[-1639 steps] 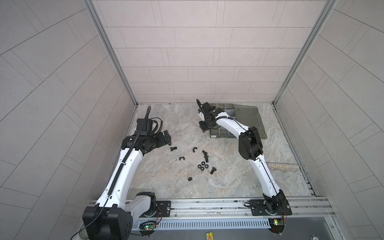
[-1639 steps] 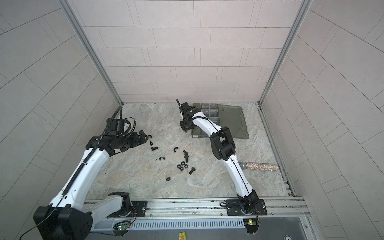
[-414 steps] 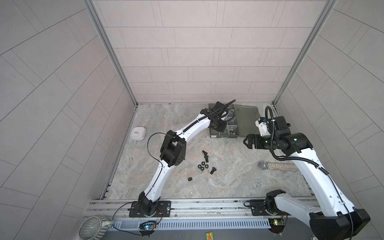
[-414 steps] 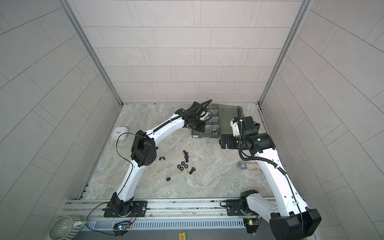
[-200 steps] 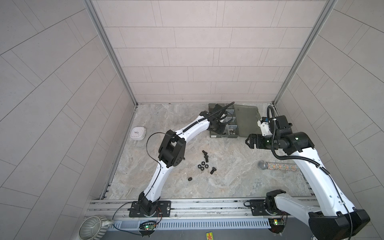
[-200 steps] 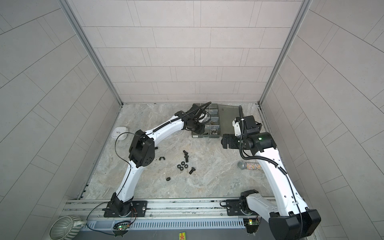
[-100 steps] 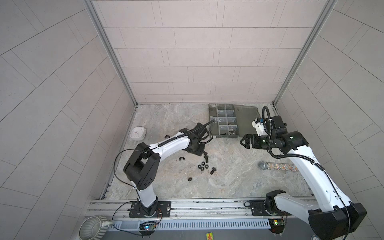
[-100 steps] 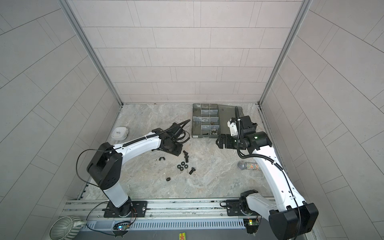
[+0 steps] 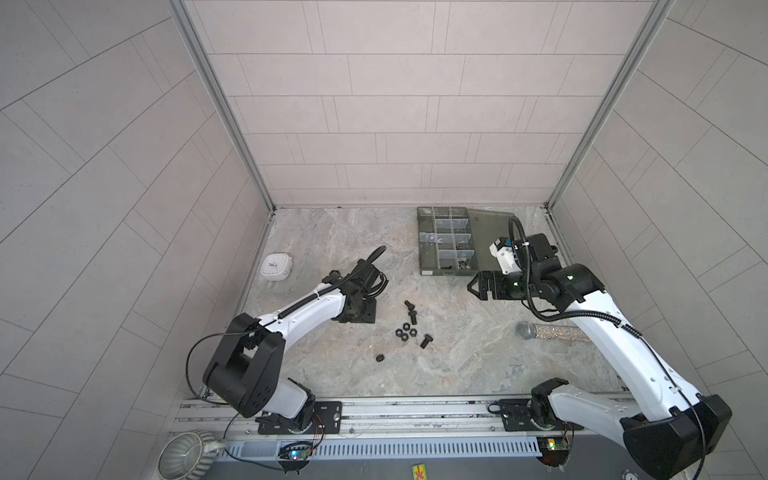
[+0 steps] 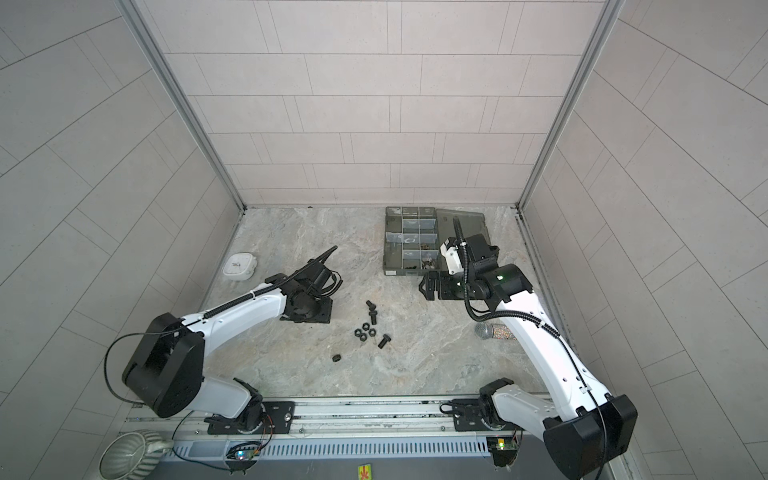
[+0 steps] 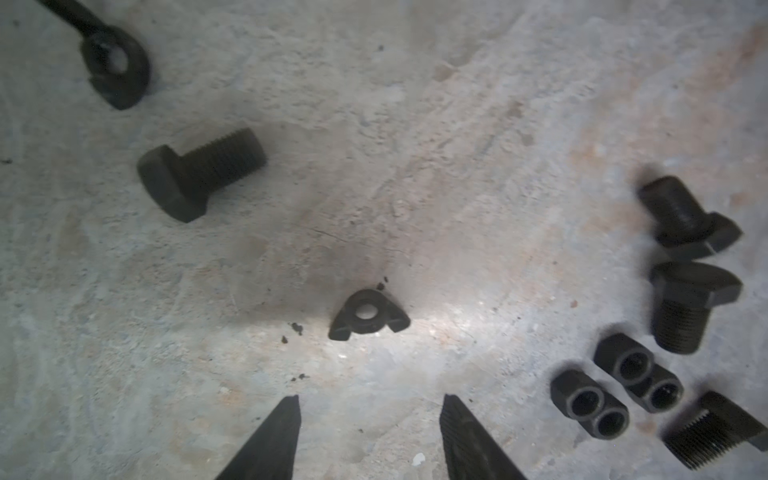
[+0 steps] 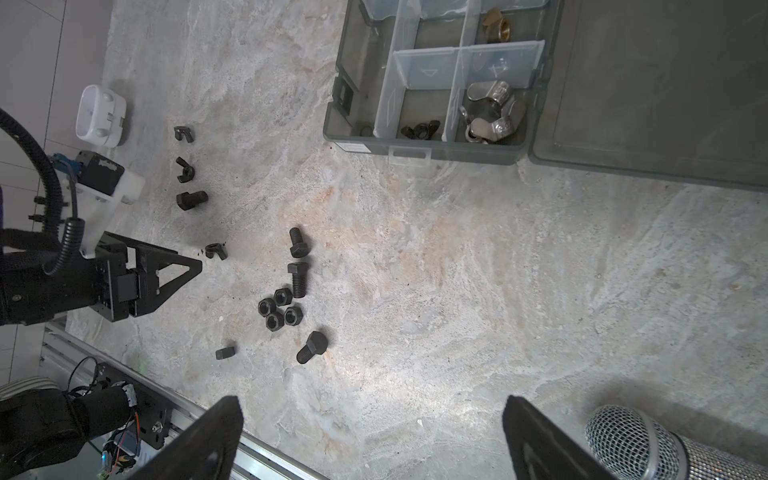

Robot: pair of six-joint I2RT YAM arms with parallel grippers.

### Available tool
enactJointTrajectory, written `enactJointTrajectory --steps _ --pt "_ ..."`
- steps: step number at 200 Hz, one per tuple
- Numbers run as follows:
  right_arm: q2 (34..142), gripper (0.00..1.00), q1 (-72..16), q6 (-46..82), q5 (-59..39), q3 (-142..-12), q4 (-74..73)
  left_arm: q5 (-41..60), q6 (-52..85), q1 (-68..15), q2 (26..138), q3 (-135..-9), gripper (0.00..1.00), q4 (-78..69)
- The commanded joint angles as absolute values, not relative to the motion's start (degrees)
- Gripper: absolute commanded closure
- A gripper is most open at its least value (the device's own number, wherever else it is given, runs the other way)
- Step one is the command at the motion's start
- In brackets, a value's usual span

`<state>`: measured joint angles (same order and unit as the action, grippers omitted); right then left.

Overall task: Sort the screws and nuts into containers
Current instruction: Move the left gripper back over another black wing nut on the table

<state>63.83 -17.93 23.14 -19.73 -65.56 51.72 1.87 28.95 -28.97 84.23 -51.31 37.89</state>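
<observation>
left gripper (image 11: 370, 399): fingers parted, empty, aimed at a black wing nut (image 11: 368, 316) just ahead, probably lining up a grab
screws (image 9: 412, 316) + nuts (image 9: 399, 333): loose mid-frame in both top views, unsorted
box (image 9: 446, 272): upper right, lid open for drop-offs, silver wing nuts (image 12: 490, 112) already inside
right gripper (image 12: 372, 409): spread wide, empty, hanging just below the box, likely waiting

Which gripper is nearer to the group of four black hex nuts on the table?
Left. The left gripper is low, just beside the hex nuts; the right gripper is farther off, near the organizer box.
</observation>
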Motion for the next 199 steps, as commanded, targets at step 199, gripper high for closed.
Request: enactJointTrajectory --steps 199 --pt "66.7 0.01 -18.9 21.9 -14.9 -67.6 53.0 4.1 27.0 -24.0 96.7 -56.1 0.59 34.7"
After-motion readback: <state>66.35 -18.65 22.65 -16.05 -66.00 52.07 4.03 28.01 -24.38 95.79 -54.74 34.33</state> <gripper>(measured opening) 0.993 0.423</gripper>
